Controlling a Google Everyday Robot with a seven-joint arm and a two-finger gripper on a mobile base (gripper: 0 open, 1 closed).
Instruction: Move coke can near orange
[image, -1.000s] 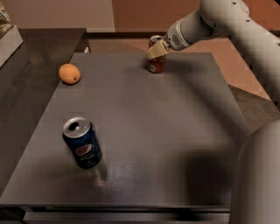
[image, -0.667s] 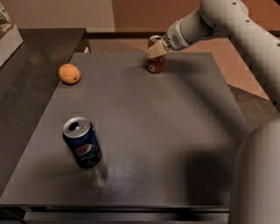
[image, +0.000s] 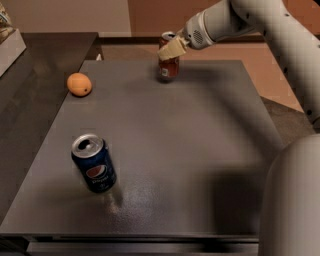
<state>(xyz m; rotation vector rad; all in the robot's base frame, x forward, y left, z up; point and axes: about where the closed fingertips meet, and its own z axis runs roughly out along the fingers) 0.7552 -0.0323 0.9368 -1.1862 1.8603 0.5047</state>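
Note:
The coke can (image: 169, 68) is red-brown with a silver top and stands upright at the far middle of the grey table (image: 200, 140). My gripper (image: 170, 50) reaches in from the upper right and is shut on the can's upper part, its cream fingers (image: 172, 48) across the front. I cannot tell whether the can rests on the table or hangs just above it. The orange (image: 79, 84) lies on the table's far left, well apart to the left of the can.
A dark blue Pepsi can (image: 94, 163) stands upright at the near left of the table. A darker counter (image: 30, 100) adjoins on the left, with a white object (image: 10, 46) at its far end. My arm's large body (image: 292, 200) fills the lower right.
My gripper has moved left along the table's far edge with the coke can in it, bringing it closer to the orange. The orange and the Pepsi can have not moved.

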